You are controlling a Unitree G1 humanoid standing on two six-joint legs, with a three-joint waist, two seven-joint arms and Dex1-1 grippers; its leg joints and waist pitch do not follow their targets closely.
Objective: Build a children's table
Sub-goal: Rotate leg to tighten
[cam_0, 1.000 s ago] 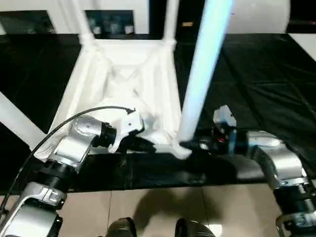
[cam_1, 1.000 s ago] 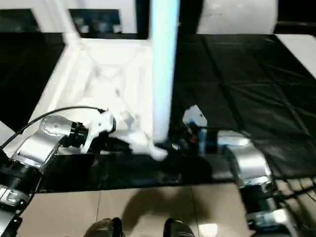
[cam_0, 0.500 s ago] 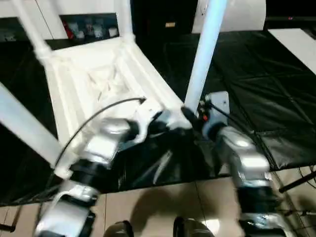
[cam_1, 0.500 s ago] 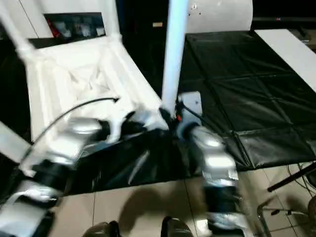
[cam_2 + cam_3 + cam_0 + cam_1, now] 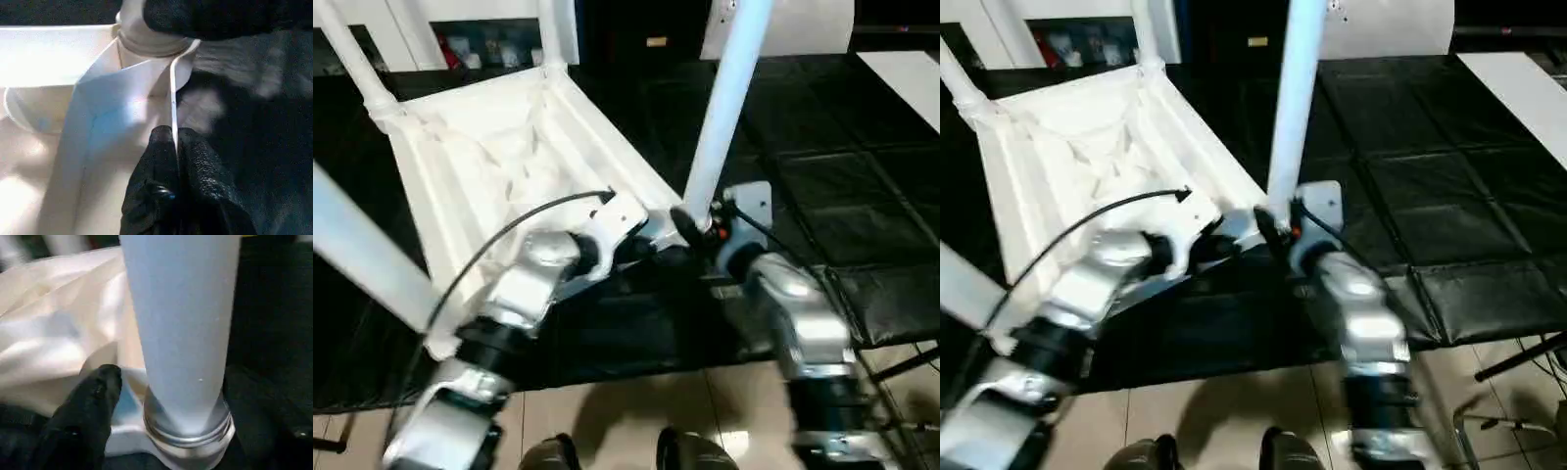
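The children's table [image 5: 499, 166] lies upside down on a black mat, ribbed underside up, with white legs standing from its corners. The nearest leg [image 5: 724, 108] rises from the near right corner socket [image 5: 186, 431]. My left gripper [image 5: 173, 147] is shut on the thin rim of the table top just beside that corner. My right gripper [image 5: 690, 227] sits at the base of this leg. One of its black fingers [image 5: 93, 401] stands a little off the leg, so the gripper is open around it. Its other finger is hidden behind the leg.
The black mat [image 5: 842, 166] spreads to the right and behind. Pale floor tiles [image 5: 626, 411] lie in front, near my feet. A white cabinet [image 5: 489, 44] stands at the back. A near left leg [image 5: 362, 255] slants across the left edge. A metal stand's foot [image 5: 1518, 362] shows at lower right.
The table has turned on the mat, its far end swinging left. My right gripper stays at the leg's base and its fingers seem to have loosened. The left grip on the rim is unchanged.
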